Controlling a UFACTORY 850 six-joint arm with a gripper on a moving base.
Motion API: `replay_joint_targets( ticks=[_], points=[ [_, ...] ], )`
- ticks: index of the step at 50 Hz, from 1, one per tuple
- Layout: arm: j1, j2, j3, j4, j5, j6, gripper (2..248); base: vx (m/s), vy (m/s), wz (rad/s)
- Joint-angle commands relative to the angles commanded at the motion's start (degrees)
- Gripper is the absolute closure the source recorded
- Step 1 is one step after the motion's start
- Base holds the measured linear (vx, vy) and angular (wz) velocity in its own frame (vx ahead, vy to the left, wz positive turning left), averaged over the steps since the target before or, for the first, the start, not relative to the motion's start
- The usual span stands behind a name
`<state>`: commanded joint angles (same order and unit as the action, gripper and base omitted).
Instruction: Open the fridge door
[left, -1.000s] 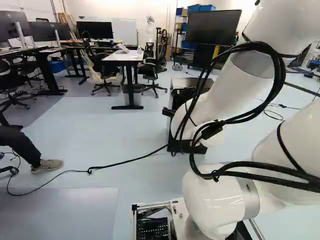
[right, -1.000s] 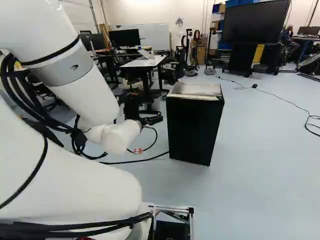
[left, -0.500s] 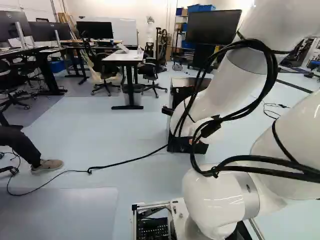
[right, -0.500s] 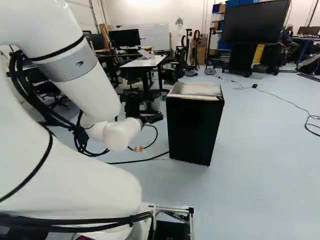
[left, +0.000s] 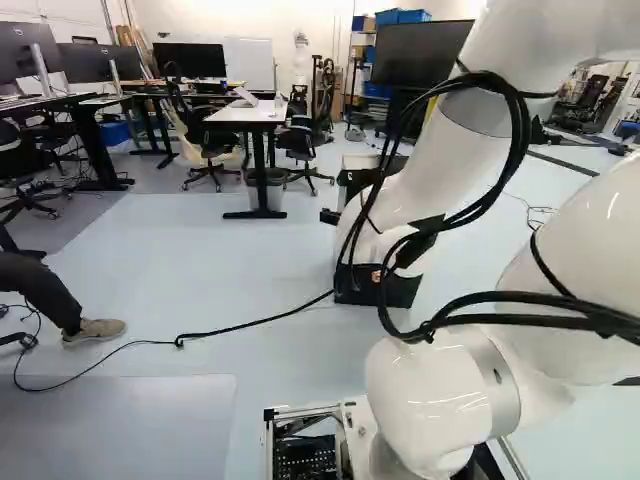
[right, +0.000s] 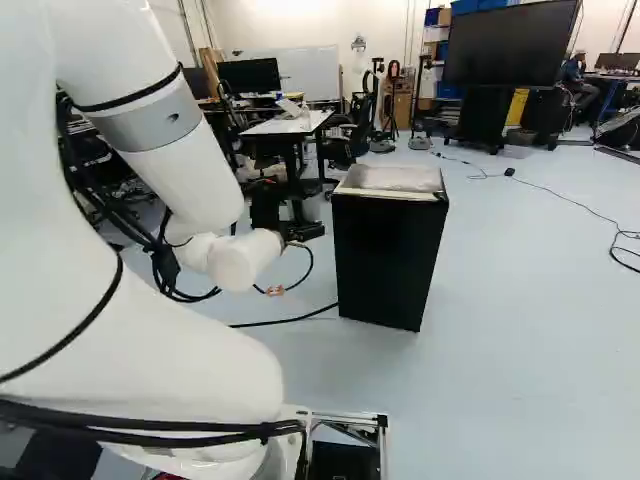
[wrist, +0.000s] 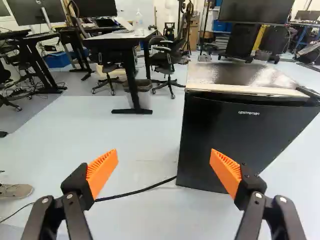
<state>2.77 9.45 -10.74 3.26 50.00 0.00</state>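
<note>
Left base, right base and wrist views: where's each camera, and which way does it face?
Left base view: behind the arm, to its left, facing ahead, slightly down; its lowest joint shows.
Right base view: to its right, likewise; same parts show.
Wrist view: on the wrist, facing along the open jaws toward the mini fridge.
All share mini fridge and white-topped desk.

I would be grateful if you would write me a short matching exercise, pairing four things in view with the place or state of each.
Things
1. Fridge door
2. Jaws
3. Black cable
4. Bottle

Places and states
A. Running along the floor
B. On the white-topped table
C. Spread apart, with nothing gripped
D. Closed

Right pairs: 1-D, 2-C, 3-A, 4-B
</note>
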Motion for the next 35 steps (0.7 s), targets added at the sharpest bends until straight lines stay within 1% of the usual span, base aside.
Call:
replay_joint_targets(
  ticks=[17, 35],
  points=[
    [2.98, -3.65, -3.40, 3.79, 0.00, 0.00, 3, 0.000, 0.000, 0.000],
    [6.16, -7.36, -7.02, 9.38, 0.45, 0.00, 3, 0.000, 0.000, 0.000]
  ],
)
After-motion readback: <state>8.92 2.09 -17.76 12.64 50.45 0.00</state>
